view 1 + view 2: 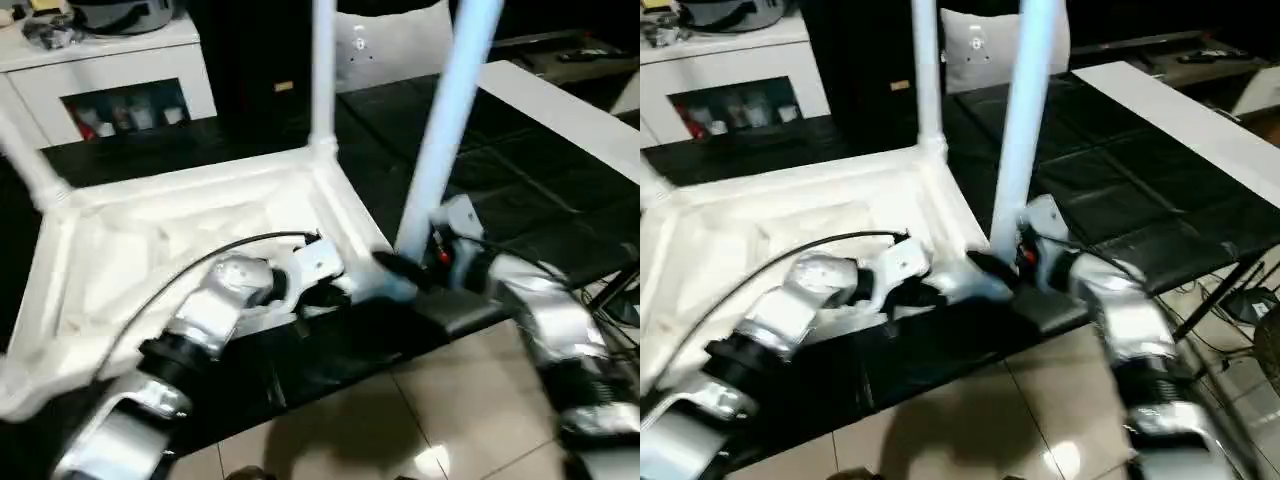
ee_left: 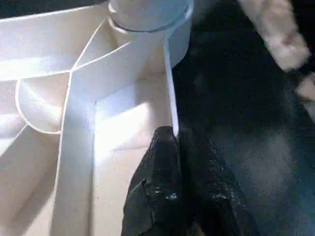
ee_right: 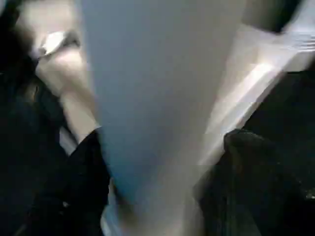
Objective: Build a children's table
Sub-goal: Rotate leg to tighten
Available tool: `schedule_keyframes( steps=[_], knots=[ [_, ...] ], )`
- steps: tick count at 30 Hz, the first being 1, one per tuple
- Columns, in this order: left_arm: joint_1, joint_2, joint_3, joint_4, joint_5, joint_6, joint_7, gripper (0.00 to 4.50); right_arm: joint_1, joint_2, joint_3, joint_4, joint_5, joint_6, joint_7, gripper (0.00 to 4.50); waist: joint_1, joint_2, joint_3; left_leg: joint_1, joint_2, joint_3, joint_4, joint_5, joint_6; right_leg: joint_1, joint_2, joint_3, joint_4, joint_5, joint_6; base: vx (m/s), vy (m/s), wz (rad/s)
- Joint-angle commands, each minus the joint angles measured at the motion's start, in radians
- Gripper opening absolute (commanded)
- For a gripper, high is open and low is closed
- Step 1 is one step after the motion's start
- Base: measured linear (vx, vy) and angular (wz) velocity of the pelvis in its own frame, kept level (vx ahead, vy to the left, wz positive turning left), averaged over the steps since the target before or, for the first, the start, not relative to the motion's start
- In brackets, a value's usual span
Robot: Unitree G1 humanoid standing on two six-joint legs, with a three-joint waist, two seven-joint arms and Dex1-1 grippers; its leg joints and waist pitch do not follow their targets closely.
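White plastic children's table [image 1: 150, 250] inverted on black counter [image 1: 520, 190]; ribbed underside up, legs upright in corner sockets. Left gripper [image 2: 174, 147] jaws pinching table rim; right gripper [image 3: 162, 162] jaws wide around near leg [image 1: 445, 130].

I saw an all-white ribbed plastic tabletop [image 1: 150, 250] with pale bluish-white tubular legs [image 1: 450, 110], lying on a black quilted mat [image 1: 1120, 170]; beside the mat, beige glossy floor tiles [image 1: 470, 400].

The white table top [image 1: 180, 240] lies upside down on a black surface, ribs up. Three legs stand in corner sockets, the nearest leg [image 1: 445, 120] tilted.
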Motion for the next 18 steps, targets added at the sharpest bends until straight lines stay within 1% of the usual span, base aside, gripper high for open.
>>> schedule_keyframes(
  steps=[1, 3, 4, 5, 6, 8, 9, 10, 11, 14, 16, 17, 18],
  knots=[
    [-0.012, 0.010, -0.050, 0.003, 0.010, -0.053, -0.081, 0.00, 0.000, -0.013, 0.013, -0.028, 0.015, -0.031, 0.064, 3.75, -0.003, -0.013, -0.068, 0.010, 0.036, -0.004, -0.061, -0.138, 0.106, 0.062, -0.055, 0.049, -0.067, -0.098, -0.235, 0.000, 0.000, 0.00],
    [-0.013, 0.021, -0.058, 0.006, 0.011, -0.073, -0.104, 0.00, 0.005, -0.030, 0.020, -0.033, 0.027, -0.032, 0.112, 3.75, -0.001, -0.012, -0.067, 0.014, 0.038, -0.004, -0.063, -0.159, 0.100, 0.059, -0.055, 0.049, -0.072, -0.137, -0.235, 0.000, 0.000, 0.00],
    [-0.014, 0.027, -0.063, 0.009, 0.013, -0.088, -0.120, 0.00, 0.007, -0.042, 0.027, -0.035, 0.033, -0.036, 0.143, 3.75, 0.000, -0.011, -0.067, 0.015, 0.038, -0.004, -0.062, -0.160, 0.098, 0.058, -0.055, 0.049, -0.071, -0.137, -0.237, 0.000, 0.000, 0.00],
    [-0.016, 0.043, -0.076, 0.013, 0.017, -0.115, -0.155, 0.00, 0.013, -0.065, 0.044, -0.042, 0.046, -0.035, 0.211, 3.75, 0.003, -0.013, -0.067, 0.014, 0.038, -0.005, -0.062, -0.161, 0.100, 0.059, -0.055, 0.048, -0.072, -0.138, -0.240, 0.000, 0.000, 0.00],
    [-0.016, 0.052, -0.084, 0.013, 0.018, -0.130, -0.175, 0.00, 0.017, -0.077, 0.054, -0.047, 0.053, -0.032, 0.247, 3.75, 0.004, -0.013, -0.068, 0.013, 0.038, -0.004, -0.061, -0.157, 0.101, 0.061, -0.054, 0.049, -0.070, -0.133, -0.237, 0.000, 0.000, 0.00],
    [-0.017, 0.060, -0.091, 0.015, 0.018, -0.143, -0.194, 0.00, 0.018, -0.086, 0.065, -0.048, 0.055, -0.032, 0.275, 3.50, 0.010, -0.014, -0.069, 0.013, 0.039, -0.003, -0.061, -0.143, 0.110, 0.060, -0.056, 0.050, -0.068, -0.113, -0.239, 0.000, 0.000, 0.00],
    [-0.021, 0.068, -0.103, 0.020, 0.013, -0.163, -0.226, 0.00, 0.017, -0.100, 0.085, -0.041, 0.054, -0.029, 0.319, 3.50, 0.013, -0.014, -0.068, 0.013, 0.039, -0.003, -0.060, -0.142, 0.110, 0.059, -0.056, 0.050, -0.068, -0.117, -0.240, 0.000, 0.000, 0.00],
    [-0.021, 0.068, -0.104, 0.020, 0.013, -0.164, -0.228, 0.00, 0.017, -0.101, 0.085, -0.040, 0.054, -0.029, 0.321, 3.38, 0.013, -0.014, -0.068, 0.013, 0.039, -0.003, -0.060, -0.142, 0.110, 0.059, -0.056, 0.050, -0.068, -0.117, -0.240, 0.000, 0.000, 0.00],
    [-0.024, 0.071, -0.109, 0.024, 0.010, -0.175, -0.242, 0.00, 0.015, -0.105, 0.094, -0.034, 0.052, -0.030, 0.339, 3.38, 0.017, -0.014, -0.068, 0.014, 0.039, -0.003, -0.060, -0.143, 0.107, 0.057, -0.056, 0.050, -0.068, -0.128, -0.242, 0.000, 0.000, 0.00],
    [-0.030, 0.070, -0.115, 0.034, 0.012, -0.196, -0.265, 0.00, 0.009, -0.103, 0.102, -0.026, 0.057, -0.030, 0.367, 3.04, 0.018, -0.015, -0.069, 0.014, 0.040, -0.004, -0.062, -0.151, 0.099, 0.057, -0.057, 0.049, -0.068, -0.132, -0.243, 0.000, 0.000, 0.00],
    [-0.034, 0.068, -0.117, 0.041, 0.012, -0.207, -0.271, 0.00, 0.008, -0.099, 0.106, -0.034, 0.071, -0.018, 0.385, 2.88, 0.018, -0.014, -0.070, 0.014, 0.041, -0.004, -0.062, -0.147, 0.099, 0.058, -0.057, 0.049, -0.066, -0.124, -0.244, 0.000, 0.000, 0.00],
    [-0.037, 0.067, -0.118, 0.045, 0.012, -0.210, -0.273, 0.00, 0.008, -0.099, 0.108, -0.038, 0.076, -0.012, 0.392, 2.88, 0.018, -0.015, -0.069, 0.014, 0.040, -0.004, -0.062, -0.147, 0.100, 0.058, -0.057, 0.050, -0.067, -0.124, -0.244, 0.000, 0.000, 0.00],
    [-0.037, 0.067, -0.118, 0.045, 0.012, -0.210, -0.273, 0.00, 0.008, -0.099, 0.108, -0.038, 0.076, -0.012, 0.392, 2.75, 0.019, -0.015, -0.070, 0.013, 0.040, -0.004, -0.061, -0.144, 0.099, 0.059, -0.057, 0.049, -0.066, -0.123, -0.244, 0.000, 0.000, 0.00]
  ],
)
